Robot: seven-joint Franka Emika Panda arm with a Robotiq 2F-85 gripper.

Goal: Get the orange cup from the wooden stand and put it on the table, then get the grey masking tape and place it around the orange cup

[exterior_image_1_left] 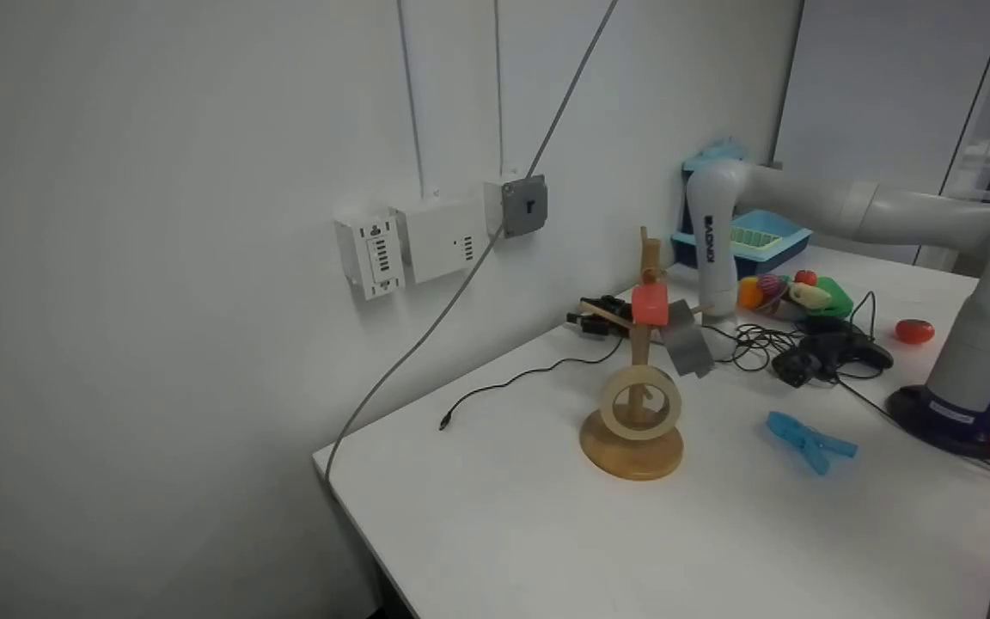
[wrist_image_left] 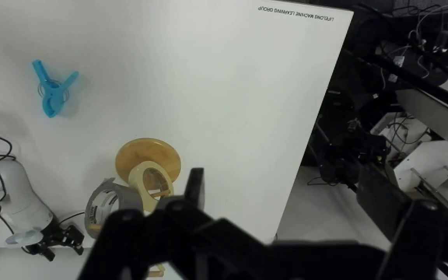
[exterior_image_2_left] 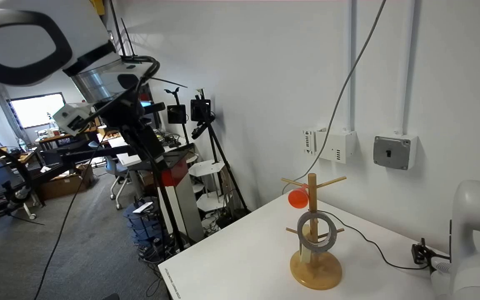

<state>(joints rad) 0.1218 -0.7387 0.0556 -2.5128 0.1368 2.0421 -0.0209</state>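
In the wrist view, the end effector (wrist_image_left: pixel 286 196) is wide: its two dark fingers (wrist_image_left: pixel 195 188) stand far from each other, and between them one sees the tabletop (wrist_image_left: pixel 228 97) with its edge, and the floor (wrist_image_left: pixel 317 214). Near one finger in this view is the stand (wrist_image_left: pixel 128 155), seen from above. It carries the grey tape (wrist_image_left: pixel 130 198) and the cream tape (wrist_image_left: pixel 136 182) side by side; whether they touch, I cannot tell. A blue clamp (wrist_image_left: pixel 53 93) lies well apart from the stand.

In an exterior view, the cup (exterior_image_1_left: pixel 650 304) is high on the stand, in front of the post (exterior_image_1_left: pixel 639 346). The grey tape hangs lower, just beside the post, and the cream tape hangs under both, partly in front of the round base (exterior_image_1_left: pixel 632 464). The stand is upright on the tabletop. Farther back is a Kinova arm (exterior_image_1_left: pixel 890 211), with toy food (exterior_image_1_left: pixel 809 295) and black cables (exterior_image_1_left: pixel 757 344) near to it.

In an exterior view, the robot's arm (exterior_image_2_left: pixel 88 35) comes from the upper left corner, and the end effector is high, well apart from the stand. The cup hangs among the upper pegs (exterior_image_2_left: pixel 331 182), its mouth turned toward the camera, and the grey tape hangs below it.
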